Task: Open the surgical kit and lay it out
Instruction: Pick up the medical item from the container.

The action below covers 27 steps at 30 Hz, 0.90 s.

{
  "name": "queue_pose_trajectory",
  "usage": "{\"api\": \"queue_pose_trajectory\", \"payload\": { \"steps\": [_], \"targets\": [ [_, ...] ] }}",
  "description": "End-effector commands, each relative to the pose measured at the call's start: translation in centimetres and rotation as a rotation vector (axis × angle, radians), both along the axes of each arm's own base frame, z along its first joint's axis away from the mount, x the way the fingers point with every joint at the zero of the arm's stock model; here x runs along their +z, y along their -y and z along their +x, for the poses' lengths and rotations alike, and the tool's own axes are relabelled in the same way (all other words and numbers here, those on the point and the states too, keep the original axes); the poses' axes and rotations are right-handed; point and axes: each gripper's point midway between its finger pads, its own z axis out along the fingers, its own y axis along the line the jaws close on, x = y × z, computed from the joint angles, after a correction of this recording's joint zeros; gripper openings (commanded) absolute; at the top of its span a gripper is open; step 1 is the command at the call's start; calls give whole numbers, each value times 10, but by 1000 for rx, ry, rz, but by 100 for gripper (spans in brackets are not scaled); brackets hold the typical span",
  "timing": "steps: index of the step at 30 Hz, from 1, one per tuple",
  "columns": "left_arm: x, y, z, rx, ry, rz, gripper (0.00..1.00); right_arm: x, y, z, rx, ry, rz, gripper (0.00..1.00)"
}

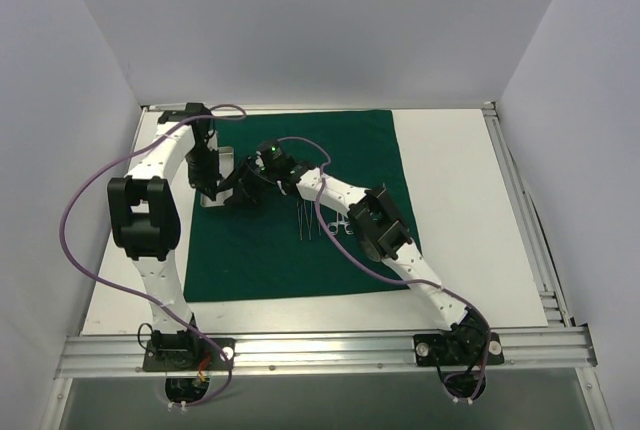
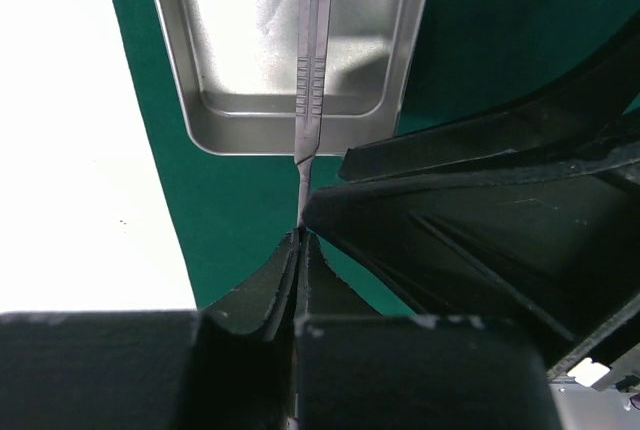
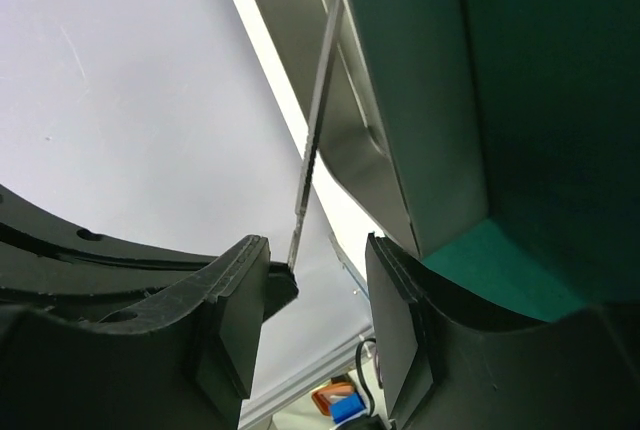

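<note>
The dark green drape of the surgical kit lies spread flat. The small silver tray sits at its left edge. My left gripper is shut on the tip of a thin steel instrument with a ribbed grip, which reaches out over the tray. My right gripper stands open beside it; the instrument runs up between its pads without touching either. In the top view the left gripper and right gripper meet tip to tip next to the tray.
More steel instruments lie side by side on the drape near its middle, partly under the right arm. White table surrounds the cloth, with metal rails along the near and right edges. White walls close in the back and sides.
</note>
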Motion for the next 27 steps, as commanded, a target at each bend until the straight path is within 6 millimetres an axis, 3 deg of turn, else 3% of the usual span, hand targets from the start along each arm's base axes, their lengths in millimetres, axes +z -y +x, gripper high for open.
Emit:
{"api": "queue_pose_trajectory", "payload": {
  "steps": [1, 16, 23, 27],
  "targets": [
    [18, 5, 6, -21, 70, -36, 2, 12, -10, -2, -7, 31, 40, 44],
    [20, 8, -4, -23, 62, -54, 2, -3, -25, 3, -29, -13, 51, 40],
    [20, 11, -7, -24, 63, -63, 2, -10, -28, 1, -29, -18, 46, 31],
    [21, 15, -9, -30, 62, -68, 2, -12, -29, 1, -30, -19, 48, 16]
  ]
}}
